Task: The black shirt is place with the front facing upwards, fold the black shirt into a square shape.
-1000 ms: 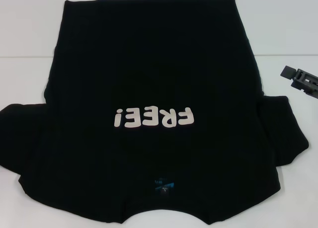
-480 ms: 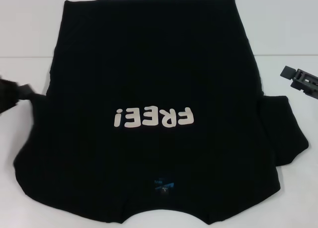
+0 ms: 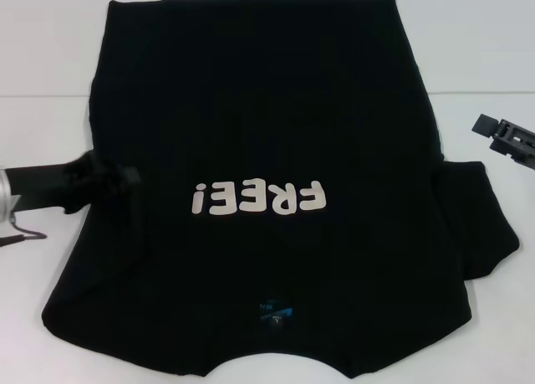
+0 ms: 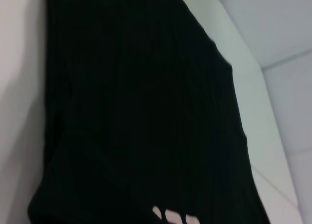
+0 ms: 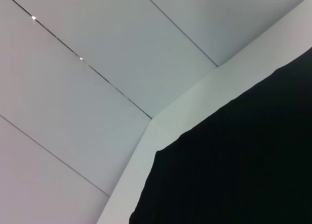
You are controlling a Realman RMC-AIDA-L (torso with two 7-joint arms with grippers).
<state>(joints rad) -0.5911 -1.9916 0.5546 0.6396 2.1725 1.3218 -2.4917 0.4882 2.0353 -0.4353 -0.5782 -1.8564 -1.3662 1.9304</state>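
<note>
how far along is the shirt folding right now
Early on. The black shirt lies front up on the table. In hand: the left gripper is over the shirt's left side, where the left sleeve looks drawn in over the body. Left: the right sleeve is spread out beside the right gripper, and no square yet.

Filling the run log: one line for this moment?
left gripper: over black shirt left sleeve, folding inward | right gripper: parked beside shirt | table

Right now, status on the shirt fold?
Left gripper carrying the left sleeve in over the black shirt. Right gripper parked on the right side of the table. Right sleeve still spread.
</note>
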